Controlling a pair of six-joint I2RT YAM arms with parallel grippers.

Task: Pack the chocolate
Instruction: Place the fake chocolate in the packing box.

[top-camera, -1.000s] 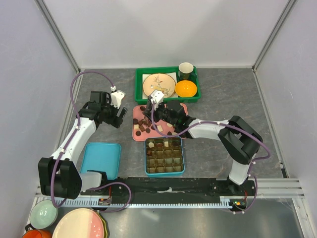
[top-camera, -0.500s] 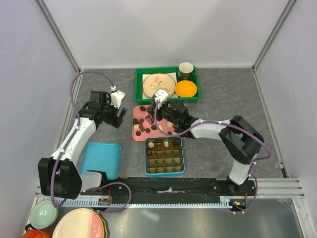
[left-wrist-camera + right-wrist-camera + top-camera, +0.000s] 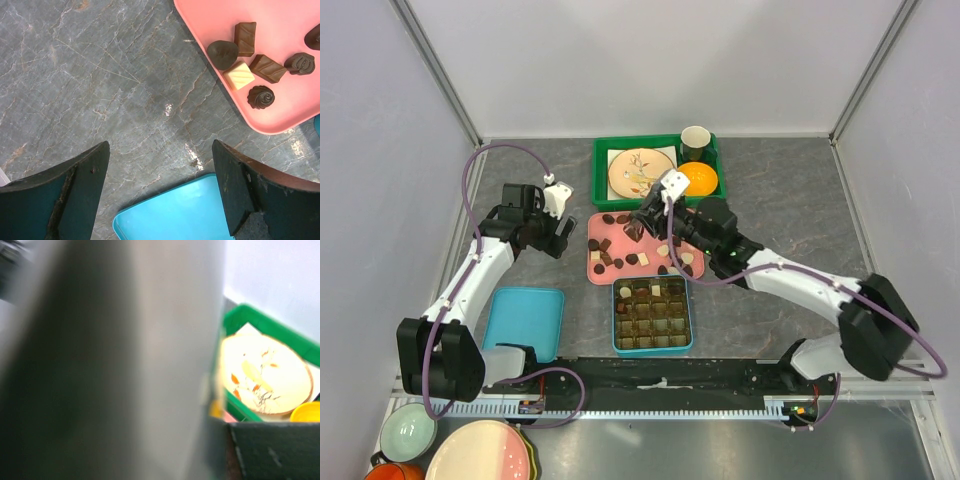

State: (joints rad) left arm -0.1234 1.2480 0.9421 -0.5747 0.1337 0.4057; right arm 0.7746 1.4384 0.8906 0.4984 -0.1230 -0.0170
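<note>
1. Top view: left pincer (image 3: 558, 240) hangs over the bare grey surface (image 3: 770, 190), just left of the pink tray (image 3: 595, 268), apart from everything.
2. Top view: chocolate (image 3: 610, 261) is mostly loose pcs on the pink tray: dark, brown, a few cream. More pcs sit in the far compartments of the teal box (image 3: 616, 322), which lies right in front of the tray. Near compartments too dark to read.
3. Top view: right pincer (image 3: 638, 226) is over the tray's far part, raised clear of the pcs. Dark shape at its tips. Can't tell if a pc is gripped, or if it's clenched or released.
4. Top view: teal lid (image 3: 524, 322) lies flat, left of the box and apart from it. Green crate (image 3: 601, 170) is behind the tray w/ plate (image 3: 638, 172), orange (image 3: 698, 180) bowl and cup (image 3: 695, 142) inside.
5. Left wrist view: fingers (image 3: 65, 195) are spread wide w/ nothing btw them, so released. Grey surface below, lid corner at btm. Tray corner at top right carries six pcs close together: one cream square, the rest brown or dark, two swirled. Another is cut by the frame edge.
6. Right wrist view: heavy blur, a grey mass fills left + middle. Right side shows the green crate, the plate in it and the orange bowl's edge. Dark block low right, can't say what. Pincer state can't be told here.
</note>
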